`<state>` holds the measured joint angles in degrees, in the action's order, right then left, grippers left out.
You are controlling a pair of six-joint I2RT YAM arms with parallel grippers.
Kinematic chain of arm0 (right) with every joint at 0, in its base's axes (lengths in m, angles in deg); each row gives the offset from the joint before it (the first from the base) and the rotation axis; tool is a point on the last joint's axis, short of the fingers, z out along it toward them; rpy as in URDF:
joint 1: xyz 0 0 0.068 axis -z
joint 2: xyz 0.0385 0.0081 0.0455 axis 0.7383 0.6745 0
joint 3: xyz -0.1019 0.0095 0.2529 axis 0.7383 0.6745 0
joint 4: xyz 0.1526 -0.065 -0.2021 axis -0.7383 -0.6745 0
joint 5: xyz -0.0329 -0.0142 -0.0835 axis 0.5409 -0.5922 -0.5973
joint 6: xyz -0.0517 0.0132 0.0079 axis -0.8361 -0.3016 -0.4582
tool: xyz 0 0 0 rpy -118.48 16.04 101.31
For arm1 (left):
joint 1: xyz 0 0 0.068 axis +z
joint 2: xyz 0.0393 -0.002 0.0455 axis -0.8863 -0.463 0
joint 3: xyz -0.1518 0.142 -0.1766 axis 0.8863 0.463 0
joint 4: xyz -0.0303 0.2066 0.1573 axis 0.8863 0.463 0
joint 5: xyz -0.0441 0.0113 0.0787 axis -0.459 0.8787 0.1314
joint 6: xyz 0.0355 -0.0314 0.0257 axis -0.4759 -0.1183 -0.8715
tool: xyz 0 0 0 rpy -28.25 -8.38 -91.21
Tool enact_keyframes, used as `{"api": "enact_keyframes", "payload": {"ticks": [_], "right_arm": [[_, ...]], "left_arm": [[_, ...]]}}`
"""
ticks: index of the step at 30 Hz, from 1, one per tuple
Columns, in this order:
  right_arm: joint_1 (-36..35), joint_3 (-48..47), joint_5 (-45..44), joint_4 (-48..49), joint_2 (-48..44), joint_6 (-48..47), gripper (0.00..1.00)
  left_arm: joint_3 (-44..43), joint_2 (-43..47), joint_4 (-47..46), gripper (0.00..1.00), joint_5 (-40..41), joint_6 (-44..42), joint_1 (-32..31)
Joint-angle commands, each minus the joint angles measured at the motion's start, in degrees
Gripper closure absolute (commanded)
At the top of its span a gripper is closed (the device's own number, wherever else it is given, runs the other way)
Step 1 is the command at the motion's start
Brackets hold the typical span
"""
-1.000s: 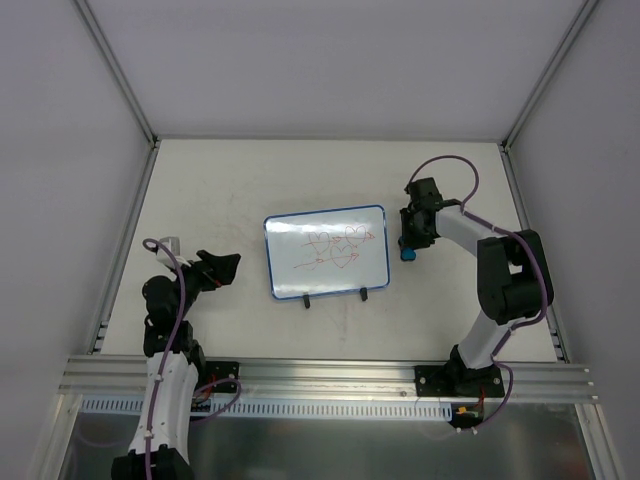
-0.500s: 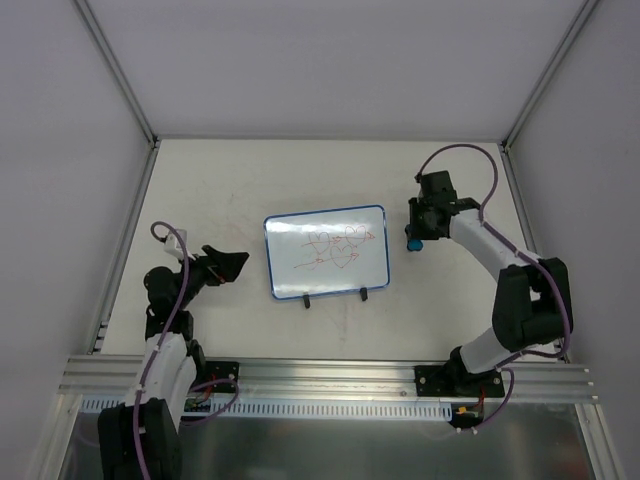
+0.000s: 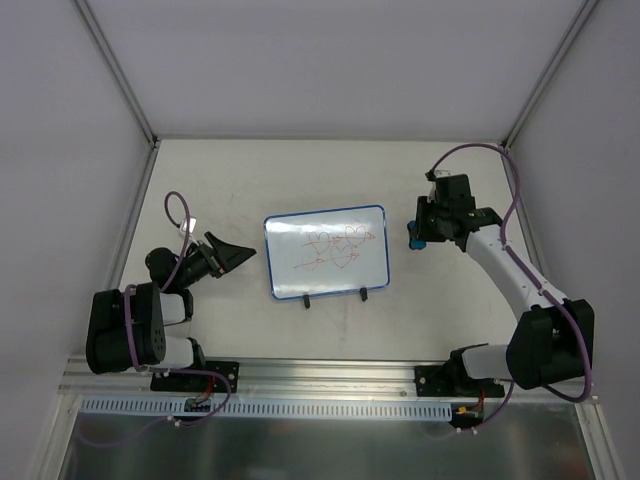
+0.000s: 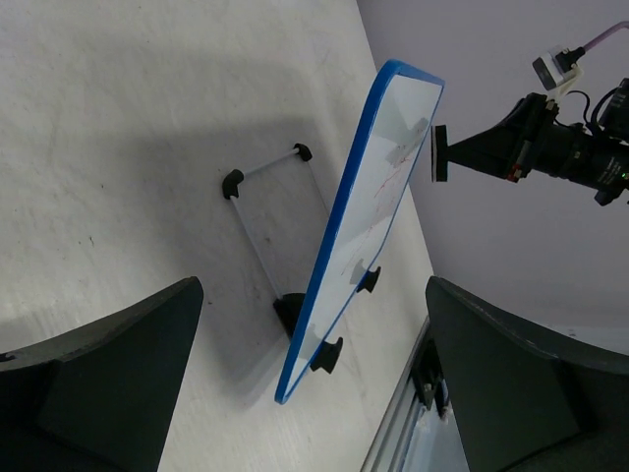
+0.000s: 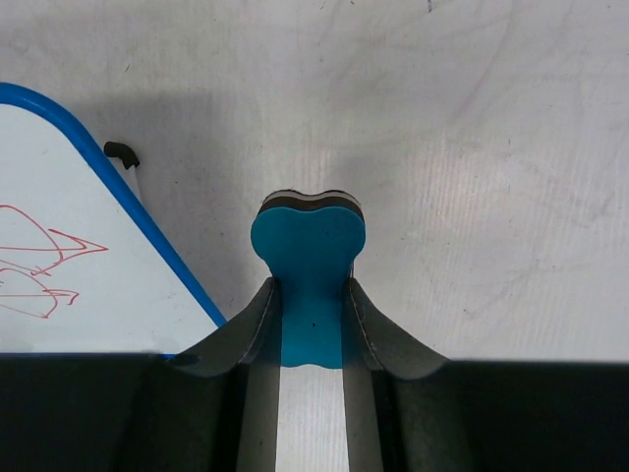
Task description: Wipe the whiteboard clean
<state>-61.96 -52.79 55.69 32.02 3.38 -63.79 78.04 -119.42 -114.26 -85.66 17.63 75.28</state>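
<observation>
Above the table (image 3: 250, 180), my right end effector (image 5: 311, 295) pinches the blue eraser (image 5: 308, 236), and I fear a hard swipe toppling the propped whiteboard (image 3: 300, 245).

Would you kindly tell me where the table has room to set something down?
Free: the wide table strip between whiteboard and far wall, and the narrower strip between its feet and the rail. Crowded: beside the board, where the open left end effector and the right end effector gripping the blue eraser sit.

left arm folded low — left gripper (image 3: 236, 255) jaws wide | right arm extended — right gripper (image 5: 313, 291) pinching blue eraser (image 5: 308, 238)
</observation>
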Motion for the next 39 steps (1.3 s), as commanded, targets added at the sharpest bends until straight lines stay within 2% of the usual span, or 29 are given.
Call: {"api": "enact_keyframes", "payload": {"ticks": [1, 6, 8, 15, 20, 26, 32, 34, 39], "right_arm": [[0.31, 0.47, 2.98, -0.66, -2.61, 0.39, 0.82], [0.31, 1.26, 2.37, -0.66, -4.55, 0.21, 0.82], [0.31, 1.52, 2.19, -0.66, -5.25, 0.39, 0.82], [0.31, 3.63, 2.63, -0.66, -8.32, 0.39, 0.82], [0.31, 4.77, 2.19, 0.30, -12.18, 0.30, 0.82], [0.22, 5.56, 3.77, 1.35, -15.00, 0.30, 0.82], [-0.04, 7.50, 4.21, 2.68, -18.08, 0.21, 0.82], [-0.13, 7.67, 4.47, 2.68, -18.08, 0.21, 0.82], [-0.48, 8.46, 6.23, 3.99, -18.17, -0.05, 0.82]], "left_arm": [[-2.75, -2.29, -26.04, 0.01, -5.74, 3.24, 0.50], [-4.60, -4.57, -26.39, 0.03, -6.35, 1.40, -1.34], [-6.44, -6.32, -26.39, 0.06, -6.62, 1.48, -2.40], [-14.61, -12.21, -26.31, 0.09, -8.20, 2.20, -5.65], [-17.69, -14.93, -21.84, 0.15, -7.93, -1.15, -6.62], [-22.44, -19.51, -21.21, 0.18, -10.31, -2.03, -11.01], [-23.76, -22.41, -21.21, 0.29, -11.54, -2.73, -12.60], [-23.67, -22.76, -21.21, 0.39, -11.63, -3.17, -14.17], [-25.60, -24.87, -21.29, 0.48, -13.56, -2.03, -15.23]]}}
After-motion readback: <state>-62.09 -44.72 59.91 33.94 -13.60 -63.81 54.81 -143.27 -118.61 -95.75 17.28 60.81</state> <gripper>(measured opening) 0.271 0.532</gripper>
